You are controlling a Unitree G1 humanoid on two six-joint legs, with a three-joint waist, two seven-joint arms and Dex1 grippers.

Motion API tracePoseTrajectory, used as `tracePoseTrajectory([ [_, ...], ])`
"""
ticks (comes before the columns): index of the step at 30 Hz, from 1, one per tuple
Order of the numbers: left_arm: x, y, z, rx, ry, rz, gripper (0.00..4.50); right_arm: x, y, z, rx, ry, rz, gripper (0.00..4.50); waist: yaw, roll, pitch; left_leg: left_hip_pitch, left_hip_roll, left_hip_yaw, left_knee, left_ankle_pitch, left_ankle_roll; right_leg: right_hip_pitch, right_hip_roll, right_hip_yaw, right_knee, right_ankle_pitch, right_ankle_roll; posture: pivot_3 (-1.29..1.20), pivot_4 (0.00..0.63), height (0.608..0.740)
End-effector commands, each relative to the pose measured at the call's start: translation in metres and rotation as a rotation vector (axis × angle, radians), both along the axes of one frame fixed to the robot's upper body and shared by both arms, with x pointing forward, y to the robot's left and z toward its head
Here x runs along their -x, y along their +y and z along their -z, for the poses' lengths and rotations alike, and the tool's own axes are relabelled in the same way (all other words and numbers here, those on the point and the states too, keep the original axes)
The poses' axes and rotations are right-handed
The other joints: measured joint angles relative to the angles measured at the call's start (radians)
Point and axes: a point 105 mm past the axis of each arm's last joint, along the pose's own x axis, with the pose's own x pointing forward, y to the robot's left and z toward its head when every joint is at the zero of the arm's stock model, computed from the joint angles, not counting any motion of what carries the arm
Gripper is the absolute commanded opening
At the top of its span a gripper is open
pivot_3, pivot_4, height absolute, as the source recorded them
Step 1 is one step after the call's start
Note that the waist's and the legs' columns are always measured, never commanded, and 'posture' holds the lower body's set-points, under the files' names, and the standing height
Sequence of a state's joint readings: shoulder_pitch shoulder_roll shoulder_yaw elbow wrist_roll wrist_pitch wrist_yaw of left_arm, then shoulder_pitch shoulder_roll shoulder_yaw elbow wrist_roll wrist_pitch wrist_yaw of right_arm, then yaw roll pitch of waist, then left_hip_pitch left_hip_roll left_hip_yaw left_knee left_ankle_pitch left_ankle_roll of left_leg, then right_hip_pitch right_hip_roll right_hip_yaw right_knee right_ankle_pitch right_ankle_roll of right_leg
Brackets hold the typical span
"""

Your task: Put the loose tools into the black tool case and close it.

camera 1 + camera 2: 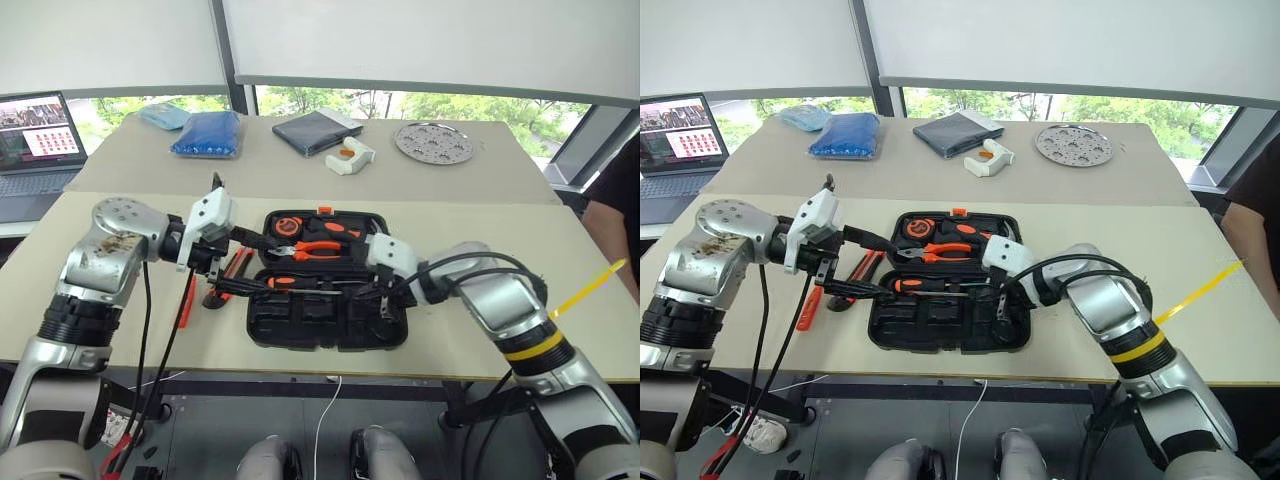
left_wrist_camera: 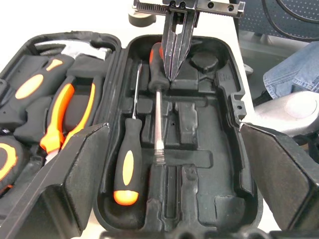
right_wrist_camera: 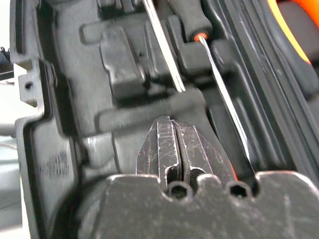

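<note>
The black tool case (image 1: 330,335) lies open on the table in front of me. Two orange-and-black screwdrivers rest in its near half: one (image 2: 127,169) in its slot, the other (image 2: 158,124) lying beside it. My right gripper (image 1: 384,298) is shut with nothing between its fingers, its tip down by the second screwdriver's handle (image 2: 155,69). My left gripper (image 1: 262,267) stands wide open over the case's left end, holding nothing. Left of the case lie a slim orange tool (image 1: 186,300) and an orange-black tool (image 1: 236,268), partly hidden by the left gripper.
Pliers (image 1: 320,248) and a tape measure (image 1: 288,226) sit in the case's far half. On the far table are a laptop (image 1: 35,140), a blue bag (image 1: 208,133), a dark folded cloth (image 1: 315,130), a white object (image 1: 350,157) and a round metal plate (image 1: 433,142). A person (image 1: 615,205) stands at right.
</note>
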State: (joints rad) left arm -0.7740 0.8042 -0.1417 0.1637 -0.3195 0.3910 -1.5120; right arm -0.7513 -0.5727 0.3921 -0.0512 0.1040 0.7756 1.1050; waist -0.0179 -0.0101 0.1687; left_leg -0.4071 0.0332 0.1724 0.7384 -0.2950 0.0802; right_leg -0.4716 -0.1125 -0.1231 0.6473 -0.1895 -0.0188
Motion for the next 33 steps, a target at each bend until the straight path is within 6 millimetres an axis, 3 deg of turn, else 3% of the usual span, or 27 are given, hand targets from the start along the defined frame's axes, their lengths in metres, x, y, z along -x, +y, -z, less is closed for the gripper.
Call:
tracePoseTrajectory([
  [1, 0.0, 0.0, -0.012, -0.002, -0.052, 0.014, 4.5, 0.005, 0.003, -0.035, -0.063, -0.044, -0.036, 0.03, 0.0, 0.0, 0.0, 0.0, 0.0, 0.0, 0.0, 0.0, 0.0, 0.0, 0.0, 0.0, 0.0, 0.0, 0.0, 0.0, 0.15, 0.718],
  [7, -0.001, -0.001, -0.012, 0.002, -0.056, 0.011, 4.5, -0.001, 0.003, -0.038, -0.069, -0.041, -0.016, 0.03, 0.0, 0.0, 0.0, 0.0, 0.0, 0.0, -0.001, 0.0, 0.0, 0.0, 0.0, 0.0, 0.0, 0.0, -0.001, 0.0, 0.15, 0.718],
  [17, -0.003, -0.002, -0.009, 0.004, -0.056, 0.012, 4.5, -0.014, -0.003, 0.02, 0.107, -0.069, 0.008, 0.03, -0.001, 0.0, 0.0, 0.001, 0.0, 0.0, -0.001, 0.0, 0.0, 0.0, 0.0, 0.0, 0.0, 0.0, 0.0, 0.0, 0.15, 0.718],
  [21, -0.002, 0.0, -0.005, 0.002, -0.049, -0.001, 4.5, -0.007, 0.0, 0.02, 0.098, -0.058, -0.019, 0.03, 0.0, -0.002, -0.001, 0.002, 0.0, 0.0, -0.001, 0.0, 0.0, 0.001, 0.0, 0.0, 0.0, 0.0, 0.0, 0.0, 0.15, 0.718],
  [23, -0.002, 0.003, -0.002, 0.006, -0.041, -0.022, 4.5, -0.005, 0.003, 0.012, 0.063, -0.071, -0.025, 0.03, 0.0, -0.002, -0.002, 0.003, 0.0, 0.0, -0.001, 0.0, 0.0, 0.002, 0.0, 0.0, 0.0, 0.0, 0.0, 0.0, 0.15, 0.718],
  [28, -0.004, 0.028, 0.011, 0.025, -0.035, -0.208, 4.5, 0.003, 0.012, -0.052, -0.206, -0.158, -0.054, 0.03, -0.005, -0.002, -0.002, 0.002, 0.0, 0.0, -0.002, 0.0, 0.0, 0.0, 0.0, 0.0, 0.0, 0.0, -0.002, 0.0, 0.15, 0.718],
  [30, 0.0, 0.045, 0.015, 0.047, -0.035, -0.319, 4.5, 0.009, 0.007, -0.074, -0.301, -0.138, -0.048, 0.03, -0.008, -0.003, -0.001, 0.0, 0.001, 0.0, -0.002, 0.0, -0.001, -0.001, 0.001, 0.0, 0.0, 0.003, -0.007, 0.0, 0.15, 0.718],
  [33, 0.029, 0.095, 0.031, 0.075, 0.034, -0.599, 4.5, 0.033, -0.007, -0.097, -0.369, -0.141, -0.123, 0.73, -0.018, -0.003, -0.001, 0.001, 0.001, -0.001, -0.005, 0.0, -0.001, -0.001, 0.0, 0.001, -0.001, 0.003, -0.007, 0.0, 0.15, 0.718],
])
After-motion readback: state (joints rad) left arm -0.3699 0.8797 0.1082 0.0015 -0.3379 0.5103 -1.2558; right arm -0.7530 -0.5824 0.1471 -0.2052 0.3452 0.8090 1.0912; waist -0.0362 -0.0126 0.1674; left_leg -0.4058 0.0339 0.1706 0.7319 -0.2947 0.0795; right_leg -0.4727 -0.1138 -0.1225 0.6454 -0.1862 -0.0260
